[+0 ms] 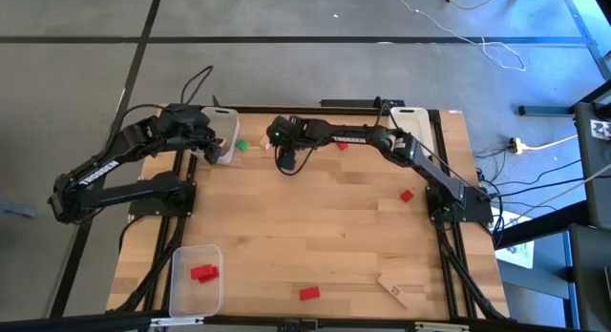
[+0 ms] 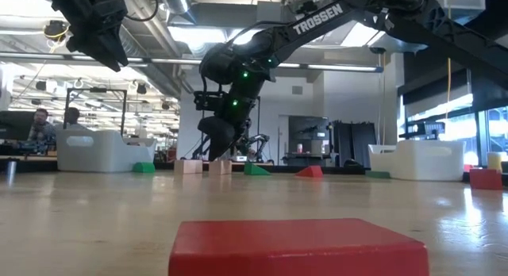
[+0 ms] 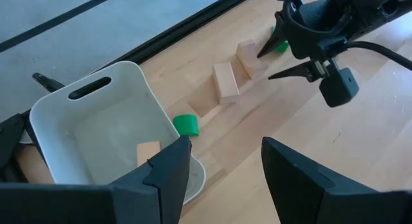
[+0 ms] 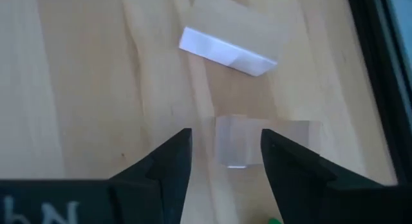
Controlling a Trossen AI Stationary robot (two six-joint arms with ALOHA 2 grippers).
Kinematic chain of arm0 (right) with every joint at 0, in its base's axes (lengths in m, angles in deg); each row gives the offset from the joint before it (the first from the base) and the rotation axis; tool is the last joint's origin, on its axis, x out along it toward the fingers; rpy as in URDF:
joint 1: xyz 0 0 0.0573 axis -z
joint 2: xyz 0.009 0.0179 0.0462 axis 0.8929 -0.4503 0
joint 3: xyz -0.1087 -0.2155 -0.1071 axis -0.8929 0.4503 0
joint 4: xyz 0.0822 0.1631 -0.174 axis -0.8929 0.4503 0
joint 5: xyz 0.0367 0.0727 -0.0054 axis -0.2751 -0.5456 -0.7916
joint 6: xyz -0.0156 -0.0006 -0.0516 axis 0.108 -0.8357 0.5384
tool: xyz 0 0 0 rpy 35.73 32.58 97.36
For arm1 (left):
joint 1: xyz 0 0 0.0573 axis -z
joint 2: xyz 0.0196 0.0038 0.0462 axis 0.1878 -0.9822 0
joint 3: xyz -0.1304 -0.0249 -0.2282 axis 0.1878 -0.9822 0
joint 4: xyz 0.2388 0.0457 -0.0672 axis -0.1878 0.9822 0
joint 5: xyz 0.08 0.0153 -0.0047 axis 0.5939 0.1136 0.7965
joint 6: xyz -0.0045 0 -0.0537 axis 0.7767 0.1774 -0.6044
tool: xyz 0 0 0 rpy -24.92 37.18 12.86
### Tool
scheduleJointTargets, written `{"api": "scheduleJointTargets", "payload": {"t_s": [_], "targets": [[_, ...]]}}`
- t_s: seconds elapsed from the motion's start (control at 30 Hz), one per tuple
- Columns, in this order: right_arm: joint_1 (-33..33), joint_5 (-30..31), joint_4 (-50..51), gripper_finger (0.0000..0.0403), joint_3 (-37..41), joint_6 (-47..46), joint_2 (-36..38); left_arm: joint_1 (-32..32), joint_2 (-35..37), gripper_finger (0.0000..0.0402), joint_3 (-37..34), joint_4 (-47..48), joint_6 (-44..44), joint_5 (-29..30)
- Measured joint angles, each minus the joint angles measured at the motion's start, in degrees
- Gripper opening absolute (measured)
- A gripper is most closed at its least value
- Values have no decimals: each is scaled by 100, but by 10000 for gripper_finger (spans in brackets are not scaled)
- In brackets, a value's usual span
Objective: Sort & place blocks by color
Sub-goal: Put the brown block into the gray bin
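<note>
My right gripper [image 4: 225,135] is open and points down at the table's far middle [image 1: 286,162]. Its fingers are still above a pale wood block [image 4: 235,143] that lies on the table. A second wood block [image 4: 225,49] lies just beyond. My left gripper [image 3: 222,143] is open above the white bin [image 3: 40,114] at the far left, which holds one wood block [image 3: 148,152]. A green block [image 3: 187,124] lies beside that bin. In the low view, the right gripper [image 2: 216,153] hangs just over the wood block [image 2: 221,166].
Red blocks lie at the far middle [image 1: 342,144], the right [image 1: 407,195] and the near edge [image 1: 308,293]. A wood block [image 1: 393,290] lies near-right. A clear bin [image 1: 181,294] near-left holds red blocks [image 1: 202,272]. Another white bin [image 1: 410,114] stands far right.
</note>
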Motion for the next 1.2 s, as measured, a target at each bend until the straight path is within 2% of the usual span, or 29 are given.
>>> {"api": "scheduleJointTargets", "payload": {"t_s": [0.7,0.83,1.0,1.2], "targets": [[0,-43,89,183,0,-280,0,0,0,182,0,-1,-8,1],[0,-111,305,161,-1,-282,-21,0,0,182,0,-1,-10,1],[46,-805,208,118,-35,-500,-196,0,0,182,0,-1,-10,1],[-18,-946,243,62,-2,-361,-258,2,0,182,0,0,-12,-1]]}}
